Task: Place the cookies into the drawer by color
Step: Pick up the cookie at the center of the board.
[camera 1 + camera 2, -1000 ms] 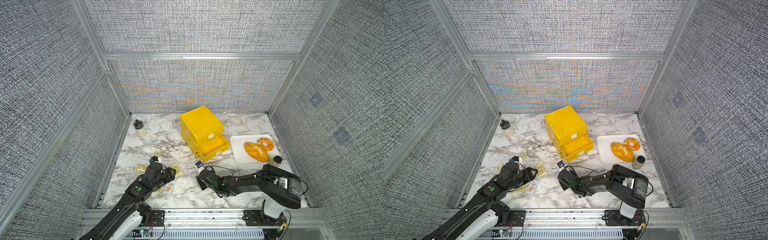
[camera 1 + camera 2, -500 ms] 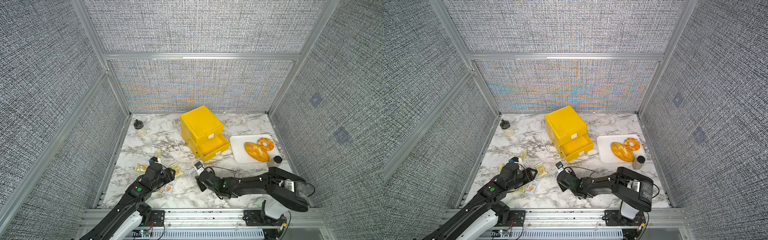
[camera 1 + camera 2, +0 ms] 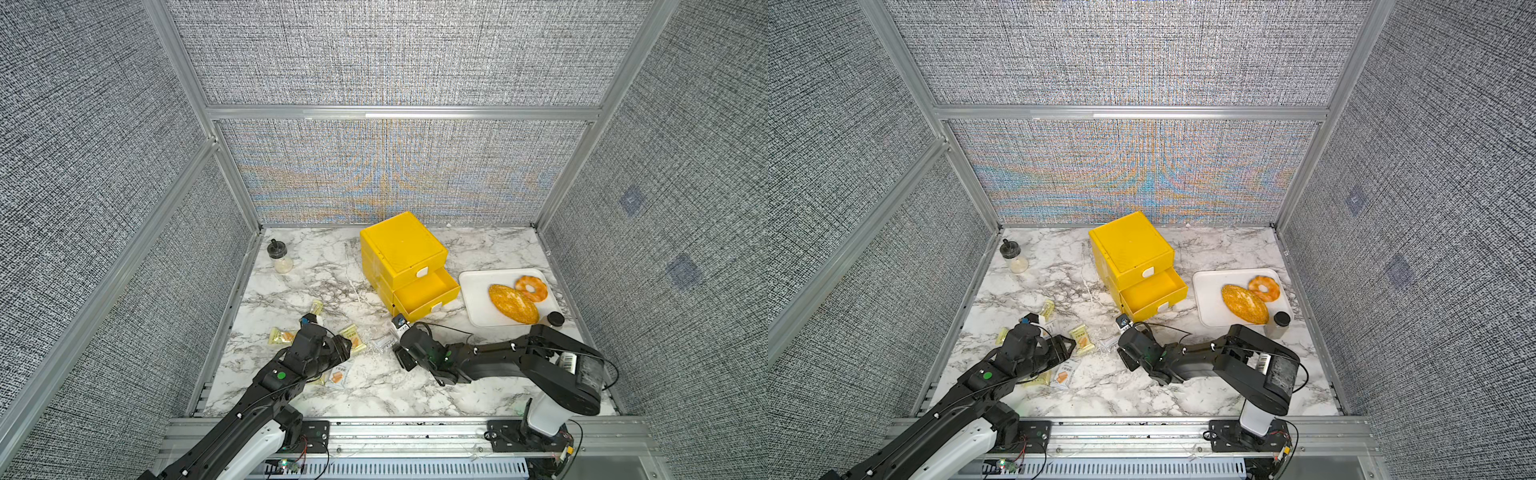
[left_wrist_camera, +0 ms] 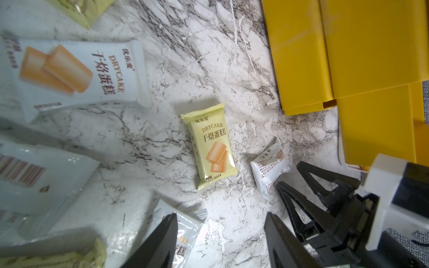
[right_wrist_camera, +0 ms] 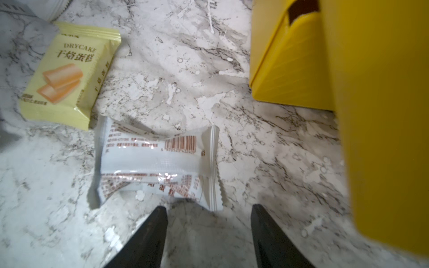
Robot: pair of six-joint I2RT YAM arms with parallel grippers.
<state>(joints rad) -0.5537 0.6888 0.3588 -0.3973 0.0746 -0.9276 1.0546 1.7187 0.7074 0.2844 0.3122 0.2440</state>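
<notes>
We're getting bright, even overhead light, with shadows looking soft. The back wall (image 3: 386, 183) (image 3: 1142, 174) is shimmering with rainbow moiré in both top views, edges are bowing, and up close the yellow drawer (image 5: 383, 116) is blurring while the white packet (image 5: 162, 176) is glaring.

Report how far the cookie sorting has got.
Done: one yellow drawer is pulled open, and looks empty. In hand: nothing; the right claw is open just short of a face-down white packet, the left claw open too. Remaining: every visible cookie, like the pale yellow packet, lies on the marble table.
</notes>
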